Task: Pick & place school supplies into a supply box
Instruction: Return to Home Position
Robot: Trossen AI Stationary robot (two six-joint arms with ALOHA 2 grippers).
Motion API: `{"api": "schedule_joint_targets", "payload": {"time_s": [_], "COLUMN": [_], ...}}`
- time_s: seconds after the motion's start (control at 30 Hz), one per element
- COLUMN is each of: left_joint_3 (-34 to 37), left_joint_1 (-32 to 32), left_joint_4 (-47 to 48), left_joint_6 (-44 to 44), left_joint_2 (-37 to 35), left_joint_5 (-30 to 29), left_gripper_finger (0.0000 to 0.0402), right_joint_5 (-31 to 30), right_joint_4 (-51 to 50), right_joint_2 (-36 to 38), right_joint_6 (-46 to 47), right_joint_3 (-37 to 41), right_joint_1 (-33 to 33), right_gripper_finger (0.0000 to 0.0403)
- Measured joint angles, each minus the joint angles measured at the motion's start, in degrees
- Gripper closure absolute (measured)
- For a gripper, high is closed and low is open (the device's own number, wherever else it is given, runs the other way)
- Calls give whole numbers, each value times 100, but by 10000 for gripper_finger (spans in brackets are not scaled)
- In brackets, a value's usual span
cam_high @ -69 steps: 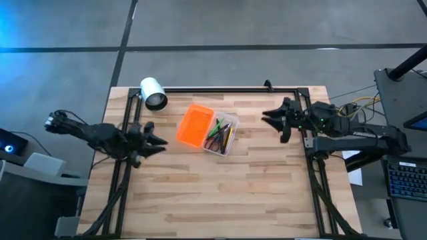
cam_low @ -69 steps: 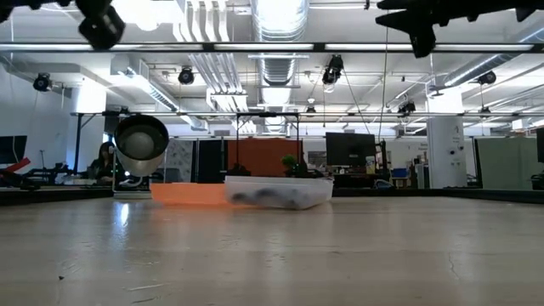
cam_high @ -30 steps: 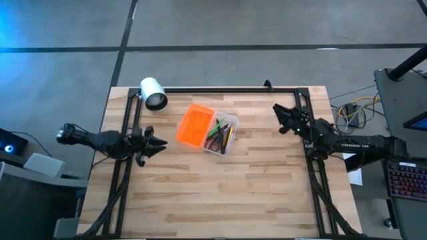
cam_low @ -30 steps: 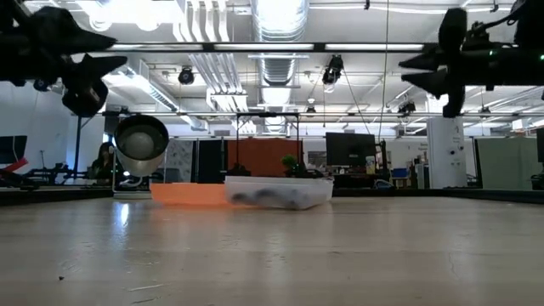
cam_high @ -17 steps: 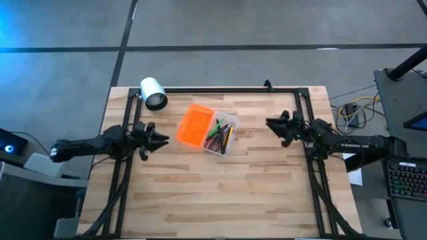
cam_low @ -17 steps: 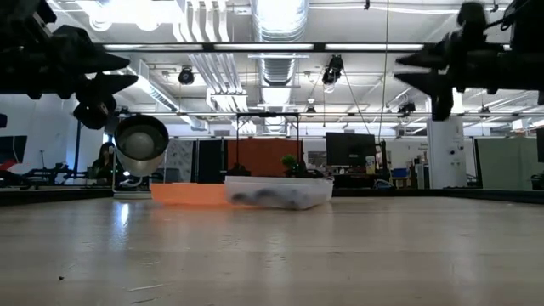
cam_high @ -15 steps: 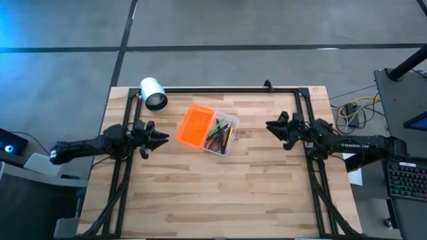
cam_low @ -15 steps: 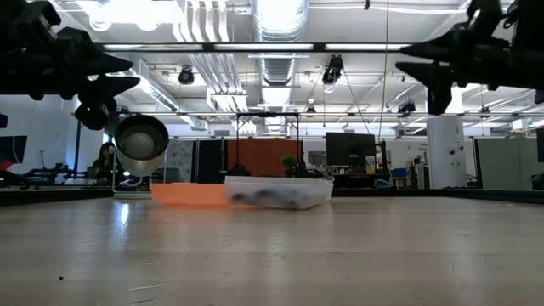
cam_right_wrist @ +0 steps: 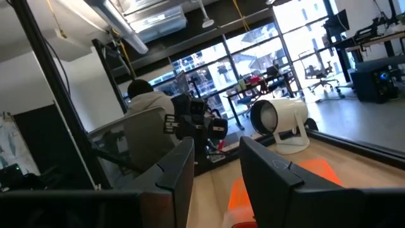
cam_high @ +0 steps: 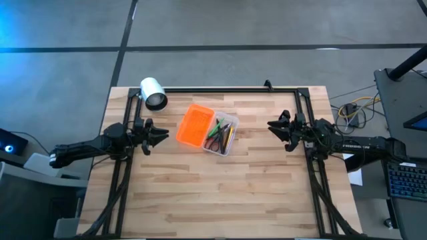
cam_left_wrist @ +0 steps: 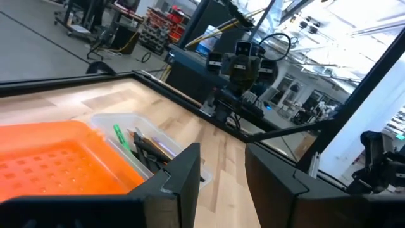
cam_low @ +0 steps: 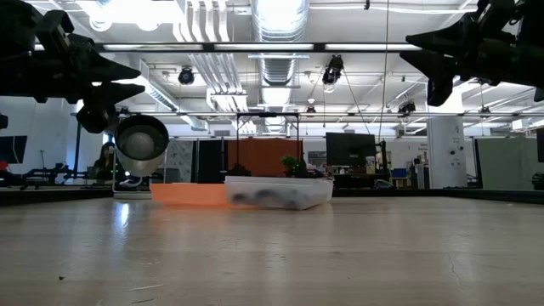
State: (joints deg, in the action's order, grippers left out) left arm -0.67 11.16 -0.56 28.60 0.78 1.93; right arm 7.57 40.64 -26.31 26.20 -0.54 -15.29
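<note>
The supply box lies open in the middle of the table: its orange lid (cam_high: 195, 126) is flat on the wood, and beside it the clear tray (cam_high: 223, 136) holds the school supplies (cam_high: 219, 135), with red handles, a green highlighter and dark pens showing. In the left wrist view the tray (cam_left_wrist: 147, 149) and lid (cam_left_wrist: 50, 166) lie just ahead. My left gripper (cam_high: 162, 135) hovers open to the left of the lid. My right gripper (cam_high: 271, 127) hovers open to the right of the tray. Both are well above the table in the low view (cam_low: 134, 82) (cam_low: 416, 47).
A white cylinder (cam_high: 153, 93) lies near the table's far left corner, behind the lid. A black frame rail (cam_high: 220, 89) runs along the far edge and down both sides. Bare wood fills the near half of the table (cam_high: 213, 193). A person sits beyond the table (cam_right_wrist: 144, 101).
My right gripper has swung from pointing toward the far left corner to pointing left at the tray, shifting slightly toward the near edge and dropping a little. My left gripper has moved a little toward the far edge and the lid. The box and supplies have stayed put.
</note>
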Motion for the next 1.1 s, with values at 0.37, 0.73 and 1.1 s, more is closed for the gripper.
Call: {"api": "schedule_joint_targets", "payload": {"time_s": [0.37,0.73,1.1], "left_joint_3": [10,16,22], "left_joint_1": [-15,-37,-37], "left_joint_4": [-6,-7,-42], "left_joint_6": [-2,4,13], "left_joint_2": [-18,-68,-68], "left_joint_5": [-10,-11,-8], "left_gripper_finger": [294,294,294], "right_joint_5": [-2,-17,-4], "right_joint_4": [-27,-799,-818], "right_joint_2": [0,1352,2632], "right_joint_6": [15,18,21], "right_joint_3": [0,-4,-8], "right_joint_1": [0,176,698], "right_gripper_finger": [284,285,285]}}
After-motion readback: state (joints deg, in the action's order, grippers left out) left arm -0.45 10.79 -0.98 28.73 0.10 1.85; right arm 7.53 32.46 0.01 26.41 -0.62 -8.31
